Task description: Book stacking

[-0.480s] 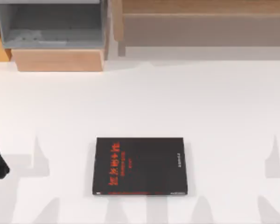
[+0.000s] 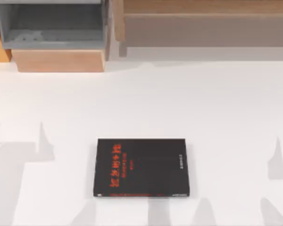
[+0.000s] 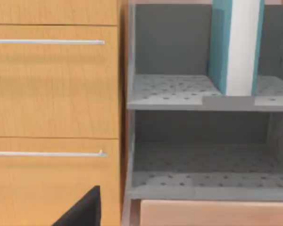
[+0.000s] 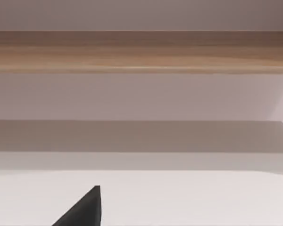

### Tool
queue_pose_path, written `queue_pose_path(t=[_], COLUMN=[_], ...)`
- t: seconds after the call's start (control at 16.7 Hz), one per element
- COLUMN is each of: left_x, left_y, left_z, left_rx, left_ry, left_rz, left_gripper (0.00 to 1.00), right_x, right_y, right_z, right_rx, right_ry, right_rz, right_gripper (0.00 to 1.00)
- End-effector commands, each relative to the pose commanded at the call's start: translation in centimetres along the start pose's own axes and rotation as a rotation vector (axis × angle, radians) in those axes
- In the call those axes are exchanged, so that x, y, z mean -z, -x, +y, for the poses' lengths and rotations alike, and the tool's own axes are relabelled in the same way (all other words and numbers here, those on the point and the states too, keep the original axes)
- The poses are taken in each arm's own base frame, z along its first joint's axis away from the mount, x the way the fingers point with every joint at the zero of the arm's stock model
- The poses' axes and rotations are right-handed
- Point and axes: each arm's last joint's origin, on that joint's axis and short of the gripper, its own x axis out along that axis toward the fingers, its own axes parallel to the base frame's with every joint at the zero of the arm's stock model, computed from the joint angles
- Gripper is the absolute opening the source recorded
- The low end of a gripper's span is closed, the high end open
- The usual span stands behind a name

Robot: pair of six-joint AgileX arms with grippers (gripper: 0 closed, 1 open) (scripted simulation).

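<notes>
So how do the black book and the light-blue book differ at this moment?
Place: the black book is on the white table, while the light-blue book is on the upper shelf of the grey shelf unit.
Pose: the black book lies flat, cover up; the light-blue book stands upright, white page edges facing out.
Look: the black book has red lettering; the light-blue book looks plain.
Shared: no gripper holds either.

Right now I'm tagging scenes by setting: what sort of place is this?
Probably an office or study corner: a white table with a black book, a grey shelf unit and wooden drawers.
</notes>
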Motion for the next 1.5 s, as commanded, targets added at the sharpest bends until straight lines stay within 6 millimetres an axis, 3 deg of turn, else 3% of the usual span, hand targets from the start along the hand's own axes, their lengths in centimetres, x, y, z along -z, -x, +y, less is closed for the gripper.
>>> queue_pose_path(t=[0.18,0.42,0.54,0.72,0.9,1.14,1.5], left_x=[-4.4,-7.9,-7.8,-5.7,-3.1,-1.1,-0.8], left_y=[-2.8,-10.9,-15.9,-22.9,-28.0,-31.6,-32.1], left_z=[-0.4,-1.8,-2.9,-4.9,-6.7,-8.4,-8.4], left_rx=[0.003,0.007,0.008,0.01,0.011,0.012,0.008], left_ry=[0.009,0.015,0.014,0.011,0.01,0.015,0.016], left_rz=[-0.02,0.025,0.06,0.099,0.104,0.078,0.075], left_gripper=[1.0,1.0,1.0,1.0,1.0,1.0,1.0], right_x=[0.0,0.0,0.0,0.0,0.0,0.0,0.0], right_y=[0.0,0.0,0.0,0.0,0.0,0.0,0.0], right_z=[0.0,0.0,0.0,0.0,0.0,0.0,0.0], right_rx=[0.0,0.0,0.0,0.0,0.0,0.0,0.0], right_ry=[0.0,0.0,0.0,0.0,0.0,0.0,0.0], right_rz=[0.0,0.0,0.0,0.0,0.0,0.0,0.0], right_gripper=[1.0,1.0,1.0,1.0,1.0,1.0,1.0])
